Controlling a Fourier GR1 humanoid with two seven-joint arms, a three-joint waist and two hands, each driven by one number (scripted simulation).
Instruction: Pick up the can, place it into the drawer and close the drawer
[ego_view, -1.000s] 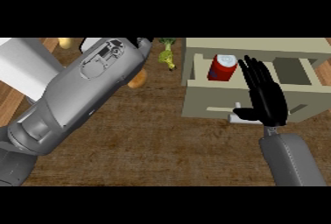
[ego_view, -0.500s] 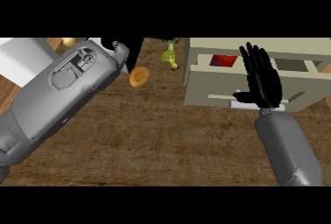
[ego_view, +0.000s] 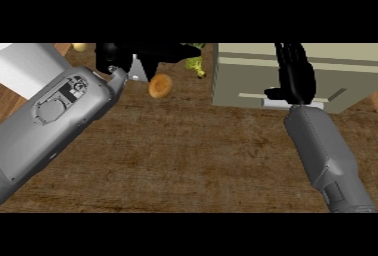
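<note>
Two grey forearms come up from the lower edge as we look down on the wooden tabletop (ego_view: 184, 150). At the far left we see a white block (ego_view: 26, 67) lying at the upper corner, with a small tan round thing (ego_view: 80, 47) just past it at the top edge. Our left hand (ego_view: 136, 52) sits at the top of the view, dark against the band above it; we cannot tell whether its fingers are spread or curled. Just below and to the right of it lies an orange-brown round thing (ego_view: 159, 86) on the wood, and beside that, near the top, a yellow-green item (ego_view: 195, 64) next to the cabinet's left wall. Farther right stands the beige drawer unit (ego_view: 244, 80), its front panel facing us and its pale handle (ego_view: 295, 103) low on that face. Our right hand (ego_view: 294, 75) lies flat against the drawer front, fingers straight and held together, pointing away from us, the wrist just above the handle. We see no can; the inside of the drawer is hidden from us.
</note>
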